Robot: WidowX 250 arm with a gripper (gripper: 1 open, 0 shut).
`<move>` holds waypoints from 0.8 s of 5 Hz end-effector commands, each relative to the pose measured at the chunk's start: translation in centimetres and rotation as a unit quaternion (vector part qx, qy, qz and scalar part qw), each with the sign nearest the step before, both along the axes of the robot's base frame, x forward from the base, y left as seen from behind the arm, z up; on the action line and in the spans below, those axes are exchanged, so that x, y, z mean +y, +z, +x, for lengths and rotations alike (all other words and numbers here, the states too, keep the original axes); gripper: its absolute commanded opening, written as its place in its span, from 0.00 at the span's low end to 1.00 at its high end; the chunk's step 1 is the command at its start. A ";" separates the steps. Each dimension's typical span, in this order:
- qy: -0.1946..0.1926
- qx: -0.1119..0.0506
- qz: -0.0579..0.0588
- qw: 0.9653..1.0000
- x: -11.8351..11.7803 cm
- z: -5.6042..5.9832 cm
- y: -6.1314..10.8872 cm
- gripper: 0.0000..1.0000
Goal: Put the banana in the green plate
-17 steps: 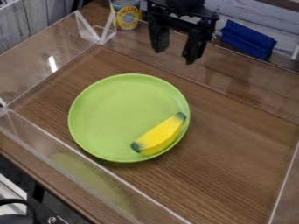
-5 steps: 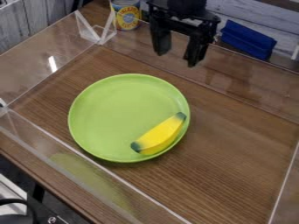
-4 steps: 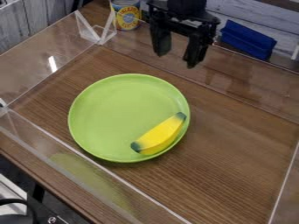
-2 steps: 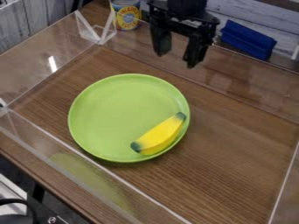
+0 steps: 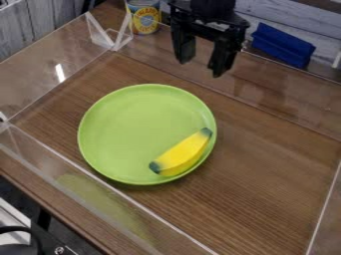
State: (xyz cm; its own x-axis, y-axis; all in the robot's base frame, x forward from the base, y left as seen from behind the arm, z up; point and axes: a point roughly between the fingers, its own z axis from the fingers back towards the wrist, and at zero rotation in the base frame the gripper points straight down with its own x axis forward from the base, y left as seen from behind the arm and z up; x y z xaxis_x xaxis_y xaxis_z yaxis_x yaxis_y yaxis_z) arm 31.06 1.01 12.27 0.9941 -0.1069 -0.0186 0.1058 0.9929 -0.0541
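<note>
A: Near to far, quick. What's closest?
B: Black rounded object with cable (image 5: 19,242), bottom-left corner, cut off by the frame, can't tell what it is. Clear see-through side wall (image 5: 80,184) runs along the left edge of the brown wooden desk (image 5: 253,184).
A: Task thing?
B: Small yellow toy banana with dark green tips (image 5: 181,152). Lies inside the large round lime-green plastic plate (image 5: 127,125), at about four to five o'clock, tilted, one tip toward two o'clock, other toward eight. Far tip sits close to the raised rim.
A: Why off-centre?
B: Guess: the task only asks for "in", so anywhere within the rim does. The rim probably helps stop it rolling out.
A: Tool?
B: Black two-fingered tool (image 5: 202,62), beyond the plate, toward one o'clock from its middle. Fingers apart, released, nothing between them, well apart from the banana. Likely parked there so it can't knock the fruit.
A: Behind that?
B: Blue box-like block (image 5: 282,45) at the tool's two o'clock, pale can with a yellow label (image 5: 144,17) at its ten to eleven. Both off the working area, presumably out of the arm's way.
A: Status?
B: Looks done. Next move, if any: keep clear. Only risk I see is a stray bump on the rim.
</note>
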 end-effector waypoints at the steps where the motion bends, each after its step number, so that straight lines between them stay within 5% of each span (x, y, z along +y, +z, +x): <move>1: 0.005 -0.027 0.001 1.000 0.4 0.3 1.5 1.00; 4: 0.002 -0.033 0.001 0.999 0.6 0.5 1.5 1.00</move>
